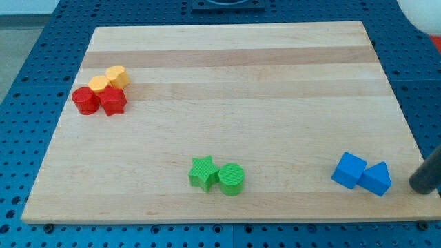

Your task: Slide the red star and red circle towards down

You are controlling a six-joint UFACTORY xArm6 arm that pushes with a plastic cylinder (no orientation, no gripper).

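The red circle (85, 100) and the red star (113, 101) sit side by side, touching, near the left edge of the wooden board (227, 69). Two yellow blocks (108, 80) touch them just above. My rod comes in at the view's right edge; my tip (417, 186) is at the board's lower right, just right of the blue blocks and far from the red ones.
A green star (203, 172) and a green circle (231, 180) sit together near the bottom middle. A blue cube (349, 170) and a blue triangle block (376, 178) sit at the lower right. A blue pegboard surrounds the board.
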